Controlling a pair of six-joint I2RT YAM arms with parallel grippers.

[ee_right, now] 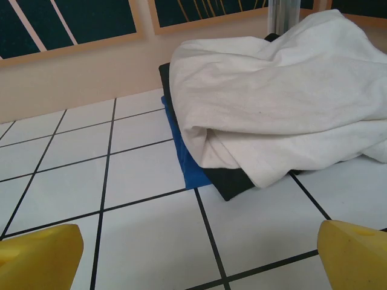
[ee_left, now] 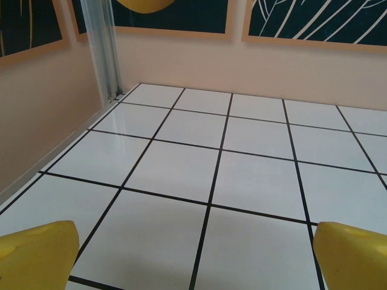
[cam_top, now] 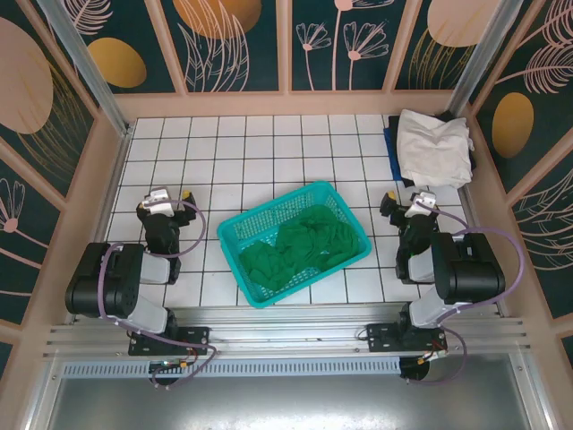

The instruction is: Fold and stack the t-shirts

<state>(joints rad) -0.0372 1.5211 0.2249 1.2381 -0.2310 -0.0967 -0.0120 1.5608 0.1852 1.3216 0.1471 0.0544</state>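
Top external view: the green t-shirt (cam_top: 300, 244) lies crumpled in the teal basket (cam_top: 231, 249) mid-table (cam_top: 269, 143), between the arms. The off-white t-shirt (cam_top: 434, 143) sits rumpled on blue and black ones (only edges peek out) at the far right corner. The left end effector (cam_top: 166, 193) and right end effector (cam_top: 410, 199) are released, grasping nothing.

Left arm (cam_top: 115, 288) and right arm (cam_top: 458, 269): black cylindrical joint housings with grey links. Lilac cables (cam_top: 519, 264) loop along each. Left gripper (ee_left: 195, 254) and right gripper (ee_right: 199, 251) carry yellow finger pads (ee_left: 37, 255).
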